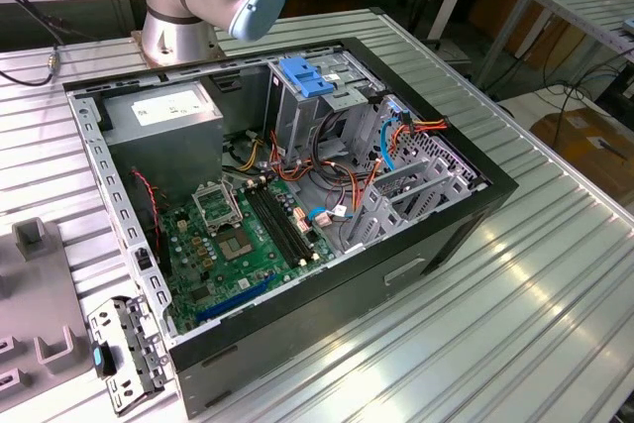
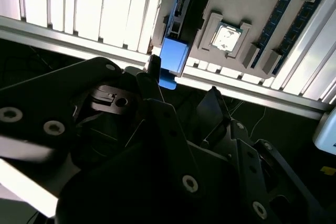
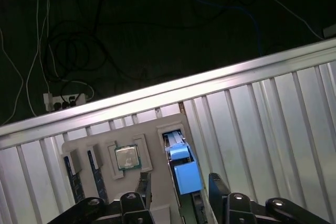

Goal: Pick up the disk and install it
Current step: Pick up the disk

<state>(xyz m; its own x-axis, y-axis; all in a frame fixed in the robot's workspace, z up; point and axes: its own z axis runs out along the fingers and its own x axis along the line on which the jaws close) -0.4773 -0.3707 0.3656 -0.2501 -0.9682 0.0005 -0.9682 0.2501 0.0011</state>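
Observation:
The disk (image 3: 185, 174) stands on edge in a slot of a pale grey parts tray (image 3: 157, 129), with its blue side rail facing up and a strip of grey metal showing beyond it. My gripper (image 3: 181, 182) hangs above it, open. In the first wrist view its two dark fingertips (image 3: 144, 184) sit on either side of the blue rail, apart from it. The second wrist view shows the same blue rail of the disk (image 2: 173, 56) just past my gripper (image 2: 184, 81). The open computer case (image 1: 297, 195) lies on the table with a blue latch plate (image 1: 309, 76) on its drive cage.
The tray also holds a processor chip (image 3: 126, 157) and memory sticks (image 3: 73, 174), close to the ribbed aluminium table's edge (image 3: 173, 88). Dark floor with cables lies beyond. In the exterior view, a perforated metal part with a blue tab (image 1: 124, 354) sits beside a grey tray (image 1: 40, 284).

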